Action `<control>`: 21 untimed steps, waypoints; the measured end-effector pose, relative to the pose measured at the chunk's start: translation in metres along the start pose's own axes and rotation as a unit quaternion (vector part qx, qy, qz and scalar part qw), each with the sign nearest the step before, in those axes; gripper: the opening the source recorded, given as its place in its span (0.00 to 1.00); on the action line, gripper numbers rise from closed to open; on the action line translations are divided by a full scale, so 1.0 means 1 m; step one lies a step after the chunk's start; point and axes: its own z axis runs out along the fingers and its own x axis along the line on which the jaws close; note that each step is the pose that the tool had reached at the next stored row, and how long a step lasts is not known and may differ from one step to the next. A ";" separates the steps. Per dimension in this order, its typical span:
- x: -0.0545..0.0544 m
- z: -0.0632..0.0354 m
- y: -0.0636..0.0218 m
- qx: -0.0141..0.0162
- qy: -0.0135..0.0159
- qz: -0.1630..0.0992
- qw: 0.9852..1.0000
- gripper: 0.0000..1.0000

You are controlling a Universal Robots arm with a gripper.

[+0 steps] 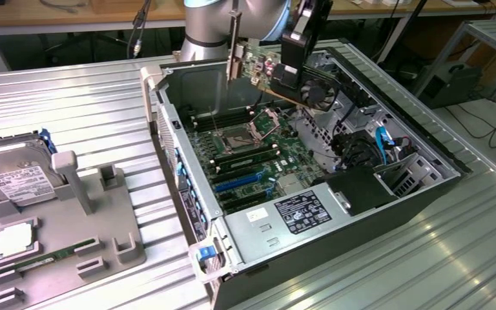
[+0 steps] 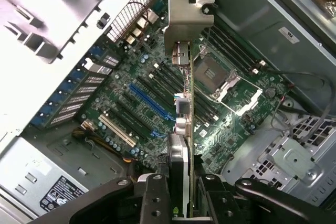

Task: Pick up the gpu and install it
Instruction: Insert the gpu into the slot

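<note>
The claw [image 1: 293, 63] is clamping the gpu [image 1: 307, 89], which is hanging edge-down above the motherboard [image 2: 131, 93] in the open case [image 1: 172, 139]. A good seating is calling for a square card, its edge lined up over the blue slot [image 2: 149, 103].

An open black computer case [image 1: 403, 119] lies on the ribbed metal table [image 1: 67, 110], green motherboard [image 1: 248, 161] exposed. By the table's edge at the exterior view's left, a grey plastic fixture [image 1: 101, 232] carries a silver hard drive [image 1: 15, 177] and narrow green RAM stick [image 1: 59, 255].
</note>
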 end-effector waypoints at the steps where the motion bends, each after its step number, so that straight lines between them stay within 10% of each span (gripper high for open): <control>1: 0.000 0.0000 -0.0002 0.000 0.000 -0.005 1.000 0.27; 21: 0.003 -0.0001 -0.0030 -0.003 -0.001 -0.085 0.996 0.27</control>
